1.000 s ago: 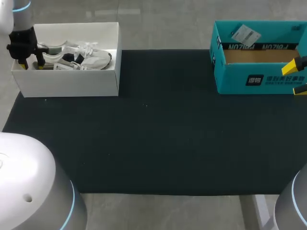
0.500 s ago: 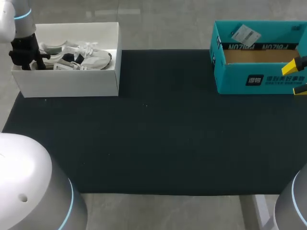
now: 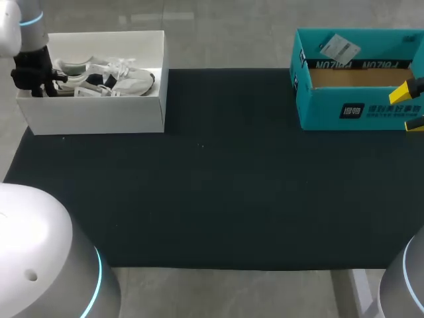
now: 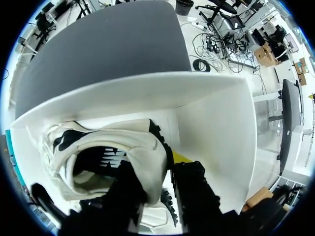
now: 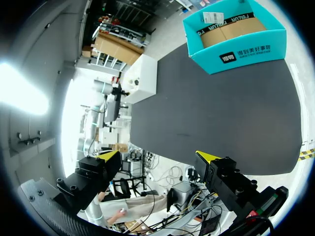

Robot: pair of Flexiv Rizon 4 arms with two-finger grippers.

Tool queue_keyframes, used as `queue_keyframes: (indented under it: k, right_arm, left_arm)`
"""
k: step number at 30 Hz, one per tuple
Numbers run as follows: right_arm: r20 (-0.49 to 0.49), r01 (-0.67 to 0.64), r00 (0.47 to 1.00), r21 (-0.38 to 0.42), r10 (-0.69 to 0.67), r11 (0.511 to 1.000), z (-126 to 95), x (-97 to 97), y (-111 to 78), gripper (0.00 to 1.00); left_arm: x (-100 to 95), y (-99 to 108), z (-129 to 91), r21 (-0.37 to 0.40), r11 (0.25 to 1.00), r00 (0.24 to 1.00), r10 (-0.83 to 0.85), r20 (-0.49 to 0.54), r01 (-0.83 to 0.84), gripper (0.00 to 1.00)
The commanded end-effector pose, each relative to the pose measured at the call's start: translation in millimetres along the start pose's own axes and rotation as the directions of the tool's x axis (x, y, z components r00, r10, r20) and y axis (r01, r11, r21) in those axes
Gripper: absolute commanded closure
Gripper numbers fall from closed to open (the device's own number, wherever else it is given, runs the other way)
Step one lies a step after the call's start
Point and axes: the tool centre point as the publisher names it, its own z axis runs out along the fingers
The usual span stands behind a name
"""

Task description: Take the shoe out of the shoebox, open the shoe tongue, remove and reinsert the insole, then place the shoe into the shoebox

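Observation:
A white sneaker with black patches (image 3: 106, 78) lies in the white shoebox (image 3: 93, 114) at the table's far left. My left gripper (image 3: 41, 81) reaches down into the box at the shoe's heel end. In the left wrist view the padded heel collar of the sneaker (image 4: 98, 147) stands between the left gripper's (image 4: 155, 169) fingers, one inside the shoe and one outside, both pressing on it. One yellow tip (image 4: 179, 157) shows against the box wall. My right gripper (image 3: 411, 106) hangs open at the far right edge, beside the teal box; it holds nothing (image 5: 158, 157).
A teal cardboard box (image 3: 358, 109) (image 5: 236, 42) with a white tag (image 3: 339, 48) inside stands at the back right, also seen ahead of the right gripper. A black mat (image 3: 225, 185) covers the table between the two boxes.
My left gripper has sunk lower into the white shoebox at the heel, and its fingers have drawn together on the heel collar. The right arm has kept still.

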Motion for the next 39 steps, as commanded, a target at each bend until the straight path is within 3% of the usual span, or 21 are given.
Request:
queue_keyframes:
  k: [1, 14, 27, 34, 39]
  right_arm:
    - [0.002, -0.001, 1.000, 0.000, 0.001, 1.000, 0.4, -0.2, -0.3, 0.00]
    - [0.002, -0.001, 1.000, 0.000, 0.001, 1.000, 0.4, -0.2, -0.3, 0.00]
    - [0.002, -0.001, 1.000, 0.000, 0.001, 1.000, 0.4, -0.2, -0.3, 0.00]
    - [0.002, -0.001, 1.000, 0.000, 0.001, 1.000, 0.4, -0.2, -0.3, 0.00]
    - [0.002, -0.001, 1.000, 0.000, 0.001, 1.000, 0.4, -0.2, -0.3, 0.00]
  left_arm:
    - [-4.8, 3.4, -4.8, -0.001, 1.000, 1.000, 0.012, 0.001, -0.012, 1.00]
    - [-4.0, 4.8, -43.8, -0.001, 0.998, 0.998, 0.059, 0.017, -0.059, 1.00]
    - [-7.2, -3.8, -147.4, -0.003, 1.000, 1.000, -0.006, -0.005, 0.006, 1.00]
    - [-8.4, -12.8, -183.4, 0.005, 1.000, 0.998, 0.006, -0.059, -0.005, 1.00]
    - [-6.1, -18.9, -211.9, -0.030, 1.000, 0.998, -0.003, -0.063, 0.001, 1.00]
